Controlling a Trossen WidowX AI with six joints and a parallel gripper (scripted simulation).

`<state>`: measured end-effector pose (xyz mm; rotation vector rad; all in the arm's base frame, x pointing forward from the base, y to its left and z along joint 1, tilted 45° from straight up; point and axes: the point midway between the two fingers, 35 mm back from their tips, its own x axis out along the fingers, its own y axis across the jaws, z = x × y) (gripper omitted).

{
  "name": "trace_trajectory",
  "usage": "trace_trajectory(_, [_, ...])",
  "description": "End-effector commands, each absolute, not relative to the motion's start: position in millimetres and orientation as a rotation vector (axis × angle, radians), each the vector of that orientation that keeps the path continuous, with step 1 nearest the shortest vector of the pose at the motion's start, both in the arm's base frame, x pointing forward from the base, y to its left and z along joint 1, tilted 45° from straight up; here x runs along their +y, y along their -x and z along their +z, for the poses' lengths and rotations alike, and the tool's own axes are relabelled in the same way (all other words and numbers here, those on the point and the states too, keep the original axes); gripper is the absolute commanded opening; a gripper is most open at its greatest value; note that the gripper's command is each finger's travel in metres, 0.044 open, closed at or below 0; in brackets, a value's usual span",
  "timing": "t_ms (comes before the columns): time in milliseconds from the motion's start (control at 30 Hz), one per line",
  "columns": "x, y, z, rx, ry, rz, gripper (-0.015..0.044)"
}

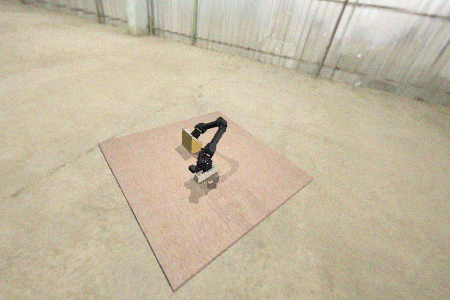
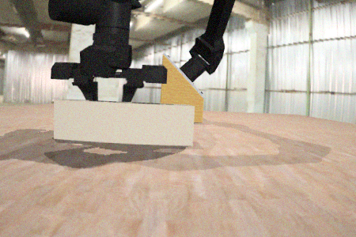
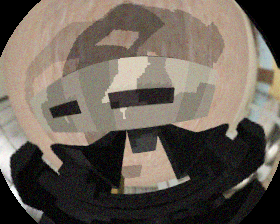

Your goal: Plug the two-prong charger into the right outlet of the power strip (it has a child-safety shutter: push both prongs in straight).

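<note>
The pale power strip [image 1: 200,178] [image 2: 123,124] [image 3: 93,114] lies on the wooden board; in the wrist view it shows two dark rectangular openings. The charger [image 2: 111,90] [image 3: 143,143] is white in the exterior view and a shaded grey block in the wrist view. It stands upright at the strip's top edge, between my fingertips. My gripper [image 2: 111,97] [image 3: 140,123] points straight down over the strip, its fingers a little apart on both sides of the charger, with thin gaps in the wrist view. The prongs are hidden, and how deep they sit cannot be seen.
A yellow wedge-shaped block [image 1: 190,142] [image 2: 182,98] with a pale sloping face stands behind the strip, beside the arm's base. The square wooden board [image 1: 185,242] ends in a raised edge above the floor. The arm arches over from the block to the strip.
</note>
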<state>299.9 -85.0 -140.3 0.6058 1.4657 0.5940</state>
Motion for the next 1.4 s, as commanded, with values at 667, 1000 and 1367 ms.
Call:
trace_trajectory(667, [-85.1, -296.1, -140.8, 1.455, -0.601, 0.594, 0.044])
trace_trajectory(1000, [-84.8, -292.8, -141.1, 1.448, -0.599, 0.594, 0.044])
trace_trajectory(1367, [-84.5, -289.4, -141.5, 1.441, -0.597, 0.594, 0.044])
